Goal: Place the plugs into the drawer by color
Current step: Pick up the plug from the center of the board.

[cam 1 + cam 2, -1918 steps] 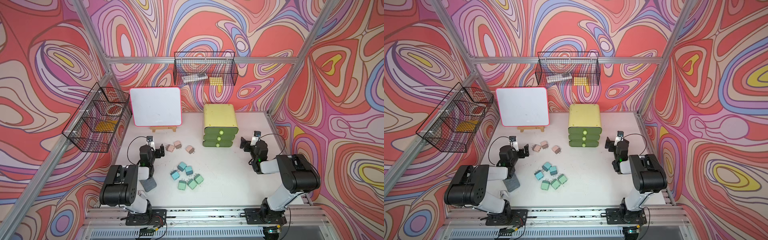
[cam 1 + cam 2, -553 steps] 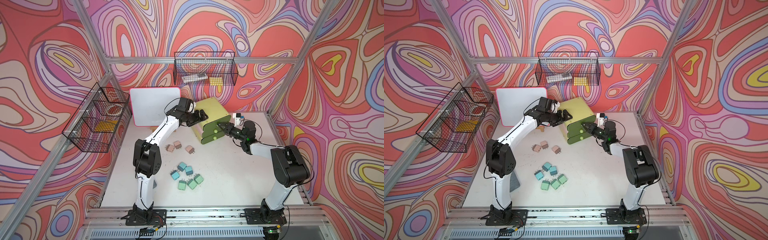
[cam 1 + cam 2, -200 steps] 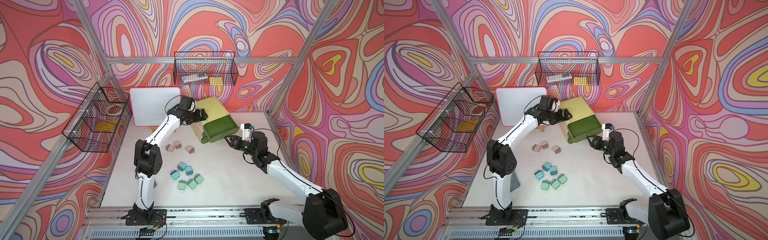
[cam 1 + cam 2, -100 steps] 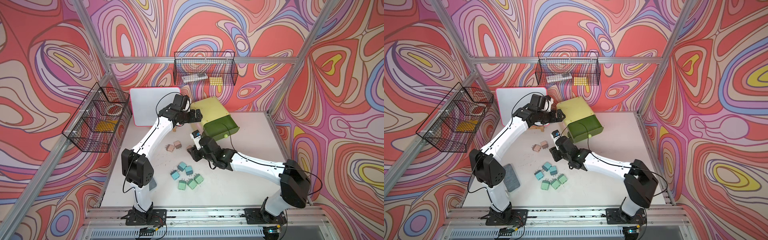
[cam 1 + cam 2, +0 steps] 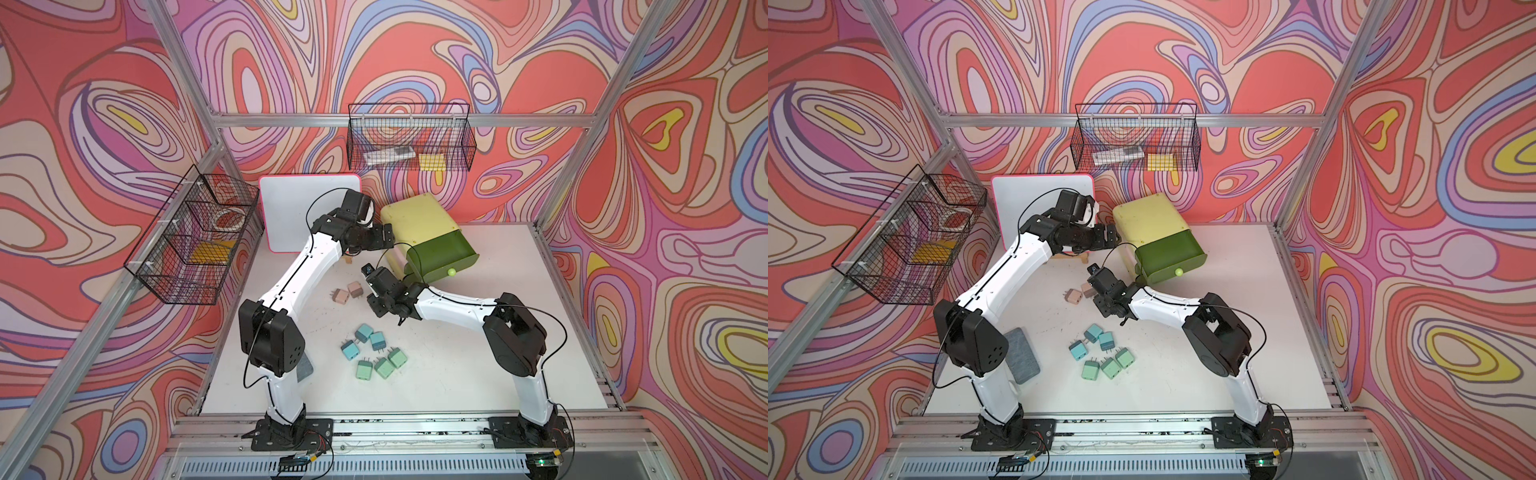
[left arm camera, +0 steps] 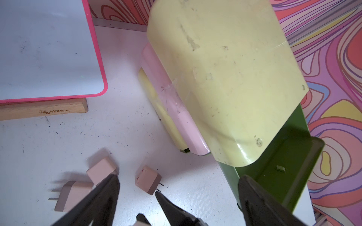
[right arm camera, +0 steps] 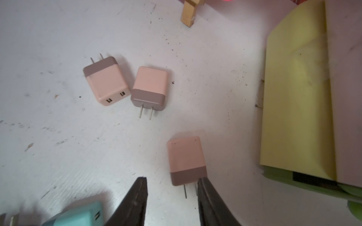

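Read the table [image 5: 478,374] as a clock face in both top views, with twelve at the back wall. The chest [image 5: 417,218] stands near twelve, skewed, and its top drawer [image 5: 442,251] stands open toward four.

The left gripper [image 5: 388,237] hangs just beside the chest's nine o'clock side. Its jaws are spread wide and grasp nothing (the left wrist view shows a pink plug lying on the table between its fingers [image 6: 105,193]).

The right gripper [image 7: 172,179] is low, at about ten from the table's middle. Its jaws are apart and released, straddling the prongs of one pink plug [image 7: 186,156] that lies flat on the table. One finger [image 7: 207,195] is just beside the plug's dark end; I cannot tell whether it touches.

A second pink plug [image 5: 340,296] and a third pink plug [image 5: 354,288] lie just beside each other at that gripper's nine. The blue plugs [image 5: 364,331] and mint plugs [image 5: 383,367] cluster near seven, on the table and well apart from the chest.
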